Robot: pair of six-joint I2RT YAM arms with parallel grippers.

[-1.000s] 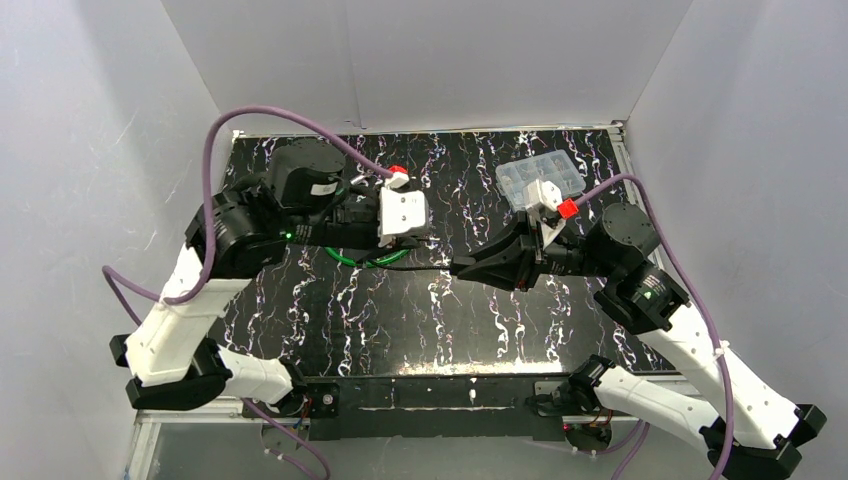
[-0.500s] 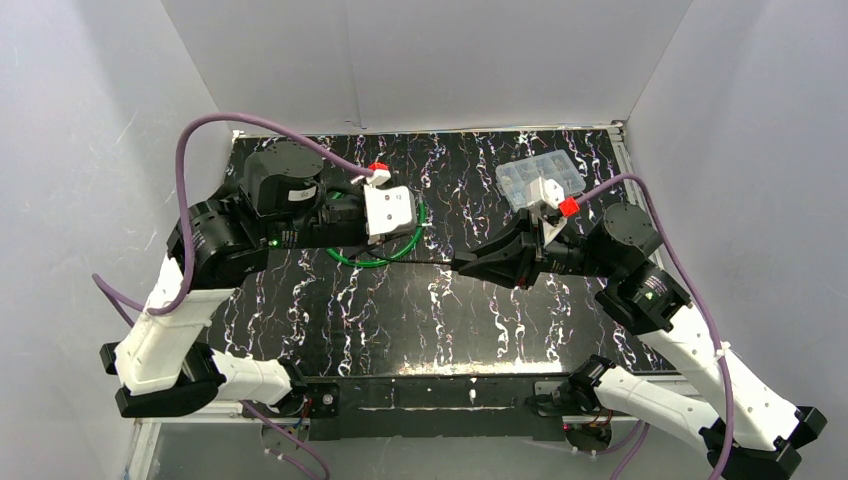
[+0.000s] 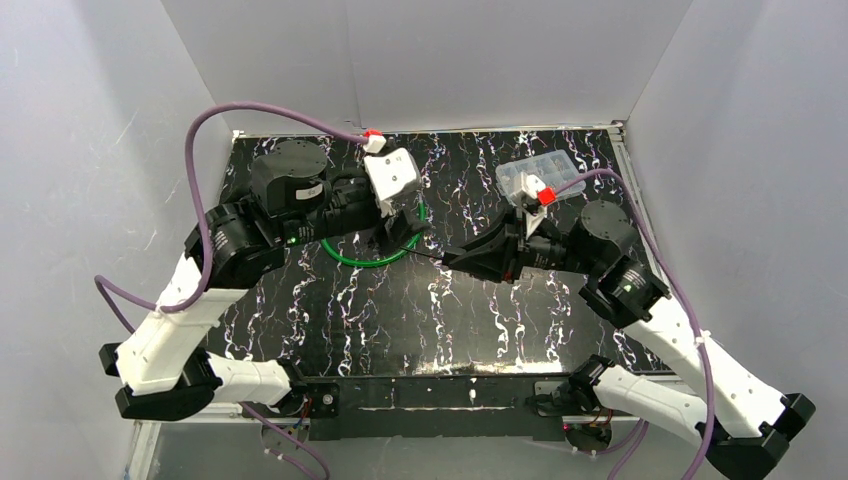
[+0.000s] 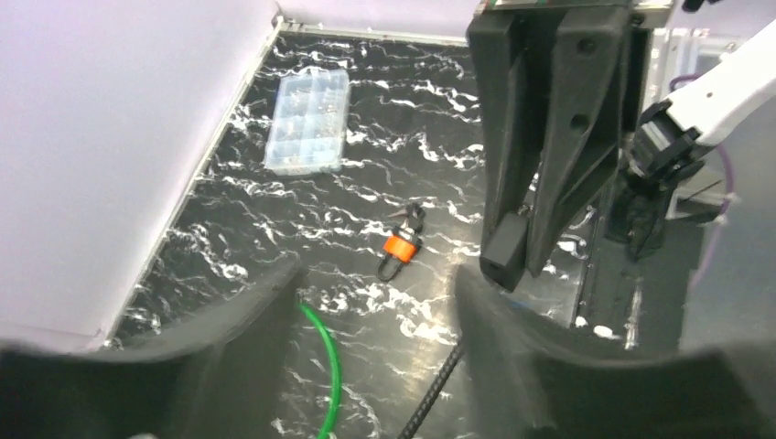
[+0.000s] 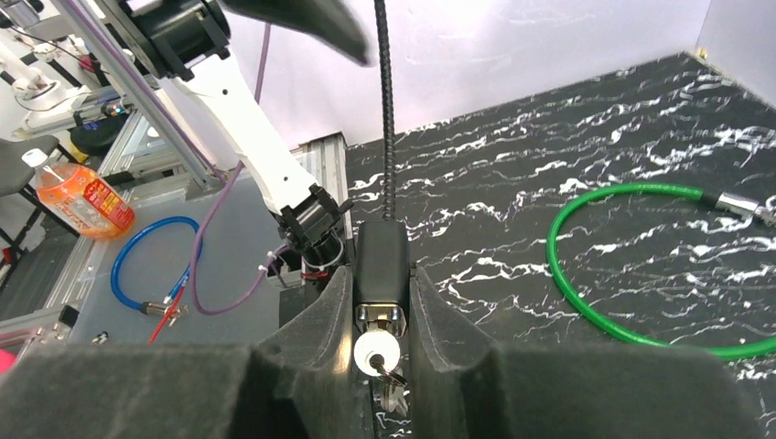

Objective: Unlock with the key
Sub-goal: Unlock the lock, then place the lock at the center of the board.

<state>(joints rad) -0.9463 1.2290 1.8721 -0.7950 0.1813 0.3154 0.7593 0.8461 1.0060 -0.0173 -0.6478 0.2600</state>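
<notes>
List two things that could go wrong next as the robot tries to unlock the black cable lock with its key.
1. The small metal key sits deep inside the right claw, facing its wrist, so the open, empty left claw may lack room to grasp it.
2. The right claw pinches only the sides of the black cable lock body; twisting the key might rotate it loose.

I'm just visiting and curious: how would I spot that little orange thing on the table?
On the black marbled table, look between the clear compartment box and the green cable. A small padlock lies there, its body the only orange thing nearby.
</notes>
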